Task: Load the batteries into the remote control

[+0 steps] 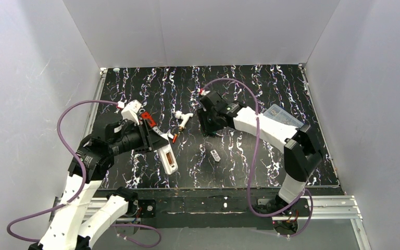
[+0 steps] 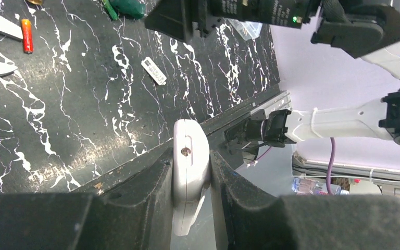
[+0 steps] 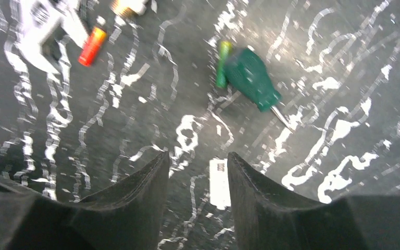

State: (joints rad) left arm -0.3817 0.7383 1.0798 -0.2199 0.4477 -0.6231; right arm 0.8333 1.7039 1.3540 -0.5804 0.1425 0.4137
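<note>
Left tool (image 2: 190, 156): clamped narrow on the remote (image 2: 190, 166), one finger flat on each long side. The wrist view looks at the remote end-on. That end is rounded white plastic with a slot and a small dark hole.

Top view: the remote (image 1: 169, 159) sticks out from the left tool (image 1: 159, 140) toward the near edge of the desk (image 1: 250, 161). A brownish recess shows on its upward face. Cannot tell if its free end touches the desk.

Right tool (image 3: 198, 156): fingers (image 3: 135, 200) moderately apart, gripping nothing. It hangs over mid-desk (image 1: 207, 127), pointing down.

- Plate (image 3: 220, 183): small, flat and whitish, lying on the desk and seen through the gap between the right fingers. Small dark print near one end, too blurred to read. The left wrist view shows the same plate (image 2: 153, 71) with dark marks, also unreadable. In the top view the plate (image 1: 215, 155) is just near-side of the right tool, apart from the remote.
- Battery (image 1: 175, 137): red-orange, lying on the desk between the two tools, near the left tool's tip and not in the remote. Also seen at (image 2: 27, 35) and (image 3: 92, 46), just beside a white part (image 3: 41, 31).
- Screwdriver (image 3: 250, 78): green handle, lying on the desk beyond the plate.
- Box (image 1: 284, 115): clear plastic, at the far right of the desk behind the right arm.
</note>
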